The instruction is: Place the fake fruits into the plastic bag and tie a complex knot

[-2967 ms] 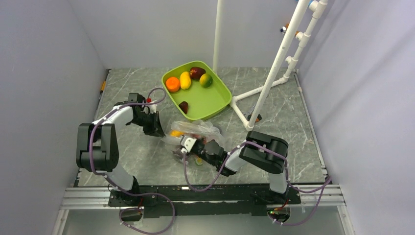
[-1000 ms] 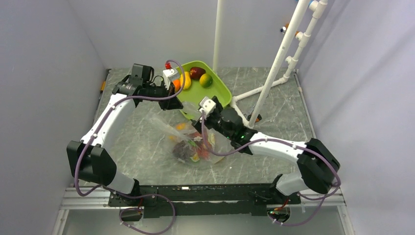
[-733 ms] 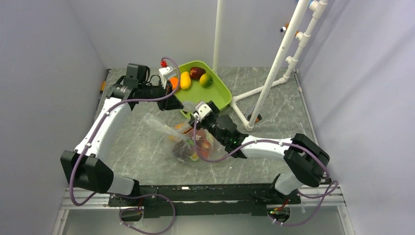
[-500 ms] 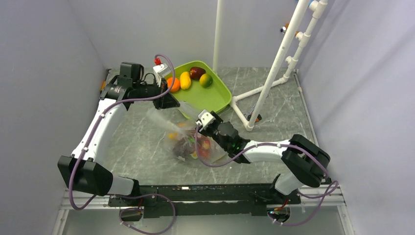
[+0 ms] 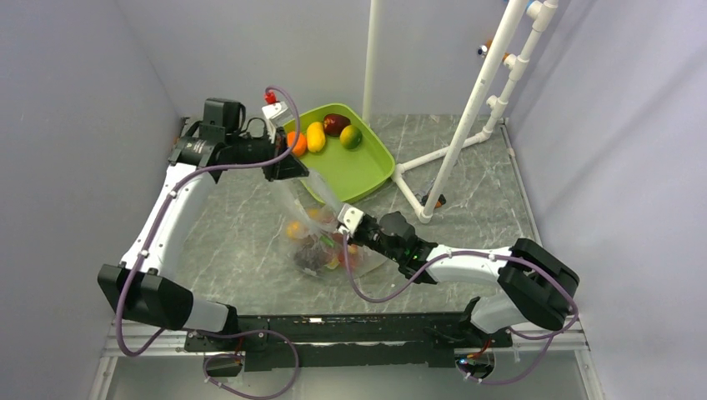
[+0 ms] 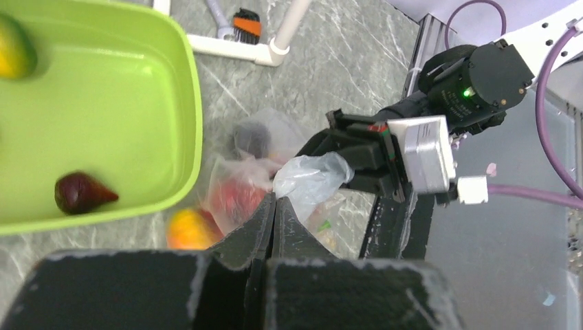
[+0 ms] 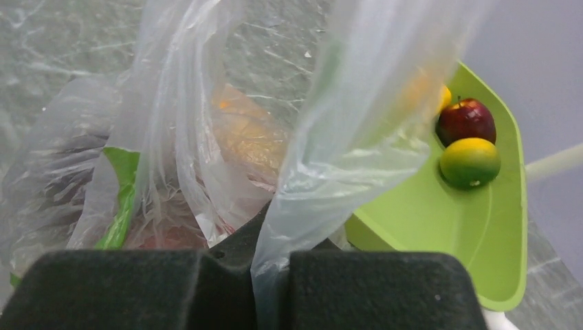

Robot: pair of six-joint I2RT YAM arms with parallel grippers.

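No text, label, brand or number can be read in any view. The green tray and the plastic bag show no legible marking.

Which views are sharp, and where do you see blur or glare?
Top external: sharp, evenly lit, only soft shadows. Left wrist: the left tool at the bottom is dark and soft. Right wrist: the plastic bag near the lens is blurred; the red apple behind it is clear.

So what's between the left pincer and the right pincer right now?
A taut strip of the plastic bag runs from the left pincer to the right pincer, each shut on it; clearest in the top external view.
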